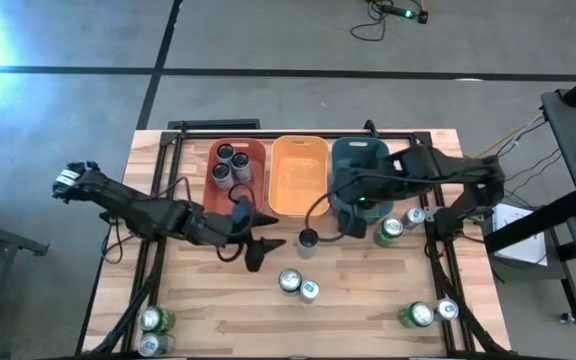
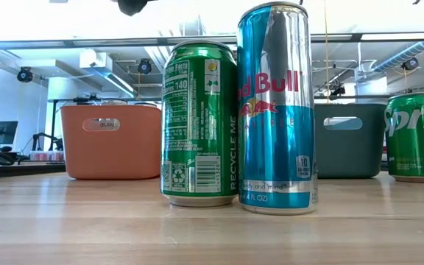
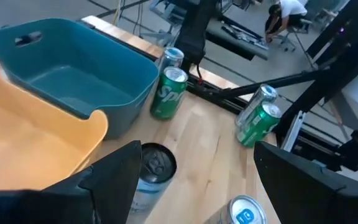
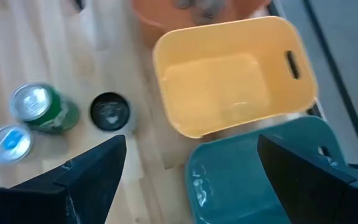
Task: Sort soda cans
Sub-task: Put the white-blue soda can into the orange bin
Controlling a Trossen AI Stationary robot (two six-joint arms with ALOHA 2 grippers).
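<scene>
Left gripper (image 1: 258, 247), fingers spread wide and empty, nears the black-topped metal can (image 1: 308, 239); misalign and you tip it

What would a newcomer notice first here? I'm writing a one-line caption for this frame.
Three tubs line the table's far side: the red tub holding dark cans, the yellow tub and the teal tub, both empty. Green and blue cans are scattered across the wood, with a pair at the centre. The left gripper is open near a lone dark can; the right gripper hangs open over the teal tub.
</scene>
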